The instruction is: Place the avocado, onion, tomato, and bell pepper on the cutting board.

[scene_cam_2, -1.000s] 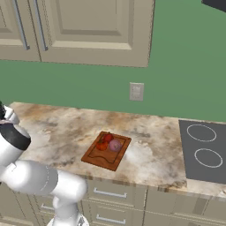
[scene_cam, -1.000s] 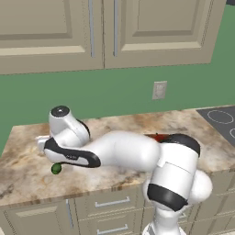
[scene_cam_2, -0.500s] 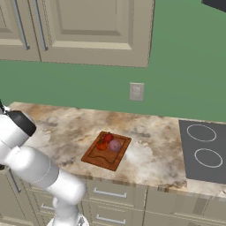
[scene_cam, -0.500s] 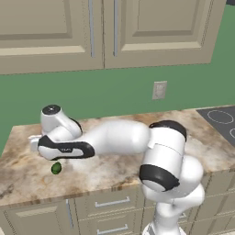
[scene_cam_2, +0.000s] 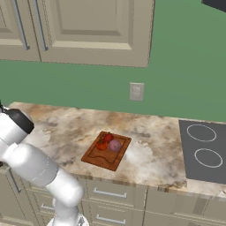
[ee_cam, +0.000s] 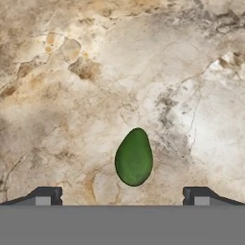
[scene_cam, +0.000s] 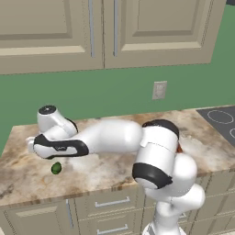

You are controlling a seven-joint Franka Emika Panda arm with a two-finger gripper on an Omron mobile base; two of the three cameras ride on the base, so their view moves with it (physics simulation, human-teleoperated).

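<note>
From the left base view we find the avocado [scene_cam: 56,168] lying on the table [scene_cam: 105,170], near its front edge, under our arm. The right base view shows the cutting board [scene_cam_2: 95,158] mid-table, carrying tomato [scene_cam_2: 102,145], bell pepper [scene_cam_2: 108,137] and onion [scene_cam_2: 115,145]. In the hand view our tool [ee_cam: 122,196] hangs spread wide, the avocado between its tips, bare stone all round.

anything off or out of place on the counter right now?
Nothing spilled or damaged. The avocado lies alone on the counter, far from the cutting board that holds the onion, tomato and bell pepper. The gripper hovers over it, fingers wide apart.
</note>
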